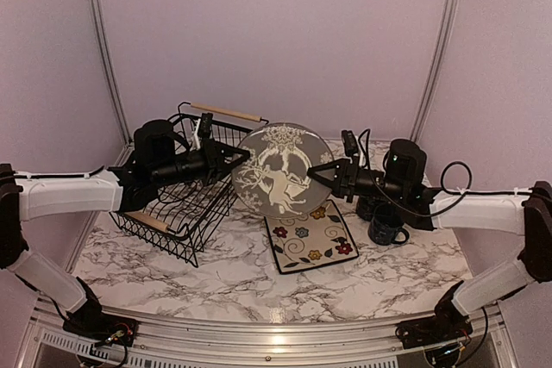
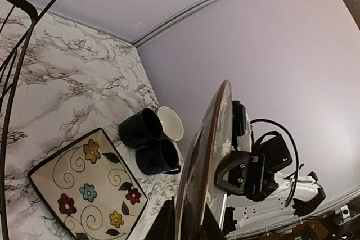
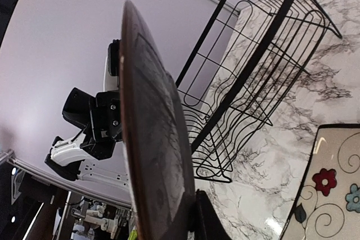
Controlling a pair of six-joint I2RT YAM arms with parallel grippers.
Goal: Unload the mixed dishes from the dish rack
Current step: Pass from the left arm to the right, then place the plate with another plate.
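The round grey-brown deer plate [image 1: 278,170] stands upright in the air above the table, right of the dish rack [image 1: 177,204]. My left gripper [image 1: 239,159] is shut on its left rim and my right gripper [image 1: 317,171] is shut on its right rim. In the left wrist view the plate [image 2: 205,155] is edge-on between my jaws. In the right wrist view the plate [image 3: 149,139] hides one finger. The square flowered plate [image 1: 310,234] lies flat on the table. Two dark mugs [image 2: 149,141] lie beside it, with a pale bowl [image 2: 170,122] next to them.
The black wire rack [image 3: 247,71] with its wooden handle [image 1: 226,112] sits at the left and shows no dishes inside. One mug [image 1: 386,224] stands just under my right arm. Purple walls close the back and sides.
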